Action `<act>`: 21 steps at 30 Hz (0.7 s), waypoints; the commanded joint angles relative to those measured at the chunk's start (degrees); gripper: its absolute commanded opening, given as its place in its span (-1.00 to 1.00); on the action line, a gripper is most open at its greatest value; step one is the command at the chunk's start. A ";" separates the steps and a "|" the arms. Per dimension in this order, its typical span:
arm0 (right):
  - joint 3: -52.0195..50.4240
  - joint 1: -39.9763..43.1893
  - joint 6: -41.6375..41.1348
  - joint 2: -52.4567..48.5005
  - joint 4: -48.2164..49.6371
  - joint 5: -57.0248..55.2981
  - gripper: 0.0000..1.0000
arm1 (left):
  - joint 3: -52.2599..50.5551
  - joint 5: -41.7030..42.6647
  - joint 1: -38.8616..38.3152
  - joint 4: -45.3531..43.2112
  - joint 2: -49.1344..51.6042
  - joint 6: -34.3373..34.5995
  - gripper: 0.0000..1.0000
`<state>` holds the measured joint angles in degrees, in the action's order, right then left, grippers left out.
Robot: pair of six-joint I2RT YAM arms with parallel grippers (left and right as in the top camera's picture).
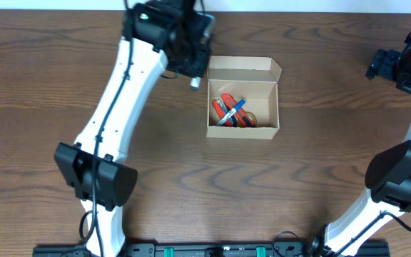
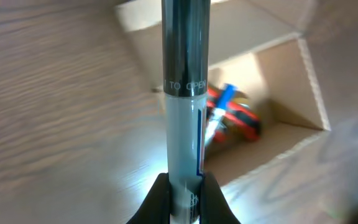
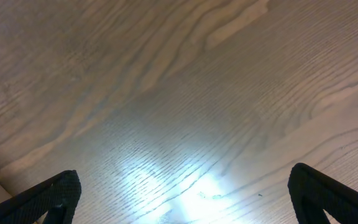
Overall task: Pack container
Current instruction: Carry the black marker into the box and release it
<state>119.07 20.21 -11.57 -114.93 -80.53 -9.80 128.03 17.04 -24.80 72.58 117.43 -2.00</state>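
Brown wood-grain table (image 1: 298, 178) beneath tan container (image 1: 241, 133), left end effector (image 2: 185, 186) tight around a marker (image 2: 185, 93), right end effector (image 3: 182, 196) wide apart.

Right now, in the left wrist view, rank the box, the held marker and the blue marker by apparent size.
1. box
2. held marker, so near the camera that it looks bigger than it is
3. blue marker inside the box, clearly smallest
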 commanded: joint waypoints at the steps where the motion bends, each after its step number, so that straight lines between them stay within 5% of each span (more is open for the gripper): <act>1: -0.24 0.02 -0.81 0.44 -0.02 -0.02 0.98 | 1.25 2.54 -2.73 -1.14 -0.17 -1.90 -0.89; 21: -0.24 0.02 -0.81 0.44 -0.02 -0.02 0.98 | 1.25 14.16 -5.29 -3.52 9.14 -2.32 -0.88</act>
<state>119.07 20.21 -11.57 -114.93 -80.51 -9.80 128.33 28.14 -29.93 68.75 123.50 -3.29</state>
